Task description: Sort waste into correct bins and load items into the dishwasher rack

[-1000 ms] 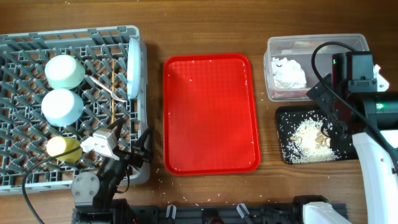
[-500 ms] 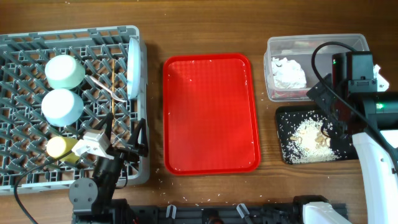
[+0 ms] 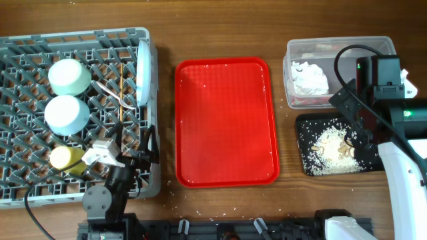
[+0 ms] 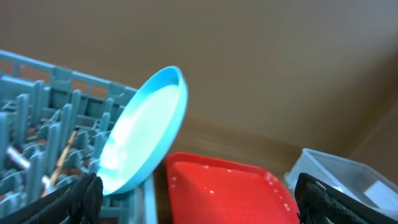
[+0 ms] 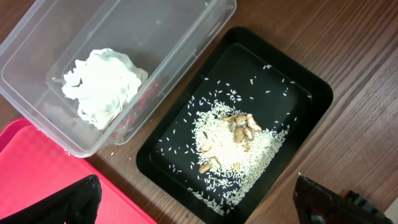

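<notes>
Blue plate (image 4: 146, 134) stands on edge in the grey rack (image 3: 80, 35) at frame left; left pincer (image 3: 135, 141) and right pincer (image 5: 202, 202) gape empty, and the left should rise clear without nudging it.

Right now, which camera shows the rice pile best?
The right wrist view: the rice lies close and unblocked in the black tray. Overhead shows it small and far off. The left wrist view misses it entirely.
</notes>
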Motion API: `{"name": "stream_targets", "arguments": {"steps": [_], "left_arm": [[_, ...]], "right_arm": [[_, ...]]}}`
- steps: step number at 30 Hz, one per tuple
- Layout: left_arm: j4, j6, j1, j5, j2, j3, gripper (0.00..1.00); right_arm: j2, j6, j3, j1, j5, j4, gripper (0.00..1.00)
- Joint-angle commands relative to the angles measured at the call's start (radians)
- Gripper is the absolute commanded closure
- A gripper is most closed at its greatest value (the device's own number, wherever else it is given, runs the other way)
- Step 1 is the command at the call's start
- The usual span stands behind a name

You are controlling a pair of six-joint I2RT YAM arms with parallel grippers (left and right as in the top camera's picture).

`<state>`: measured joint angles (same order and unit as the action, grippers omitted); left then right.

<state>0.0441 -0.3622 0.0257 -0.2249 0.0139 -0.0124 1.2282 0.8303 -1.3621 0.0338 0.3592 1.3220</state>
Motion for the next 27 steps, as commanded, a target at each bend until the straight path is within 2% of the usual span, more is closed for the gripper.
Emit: {"name": "stream_targets", "arguments": {"steps": [1,3,15,23,27], "left_arm": [[-0.065,-0.013,0.03,0.06,-0.011,0.006,0.0],[-0.108,-0.013,0.056,0.059,-0.011,0.006,0.0],[-0.106,-0.001,0.063,0.063,-0.011,0.006,0.0],[-0.111,0.261,0.062,0.089,-0.011,0.006,0.0],[-0.118,0.288,0.062,0.159,-0.011,0.006,0.0]], "right_arm": [[-0.008,0.008,-0.005,-0.002,-0.001,-0.002,0.01],[-0.008,0.008,-0.005,-0.002,-0.001,-0.002,0.01],[-0.008,0.008,-0.005,-0.002,-0.002,-0.002,0.0],[-0.008,0.008,-0.005,-0.002,-0.002,-0.002,0.0],[-0.008,0.008,-0.005,-0.002,-0.002,-0.002,0.0]]}}
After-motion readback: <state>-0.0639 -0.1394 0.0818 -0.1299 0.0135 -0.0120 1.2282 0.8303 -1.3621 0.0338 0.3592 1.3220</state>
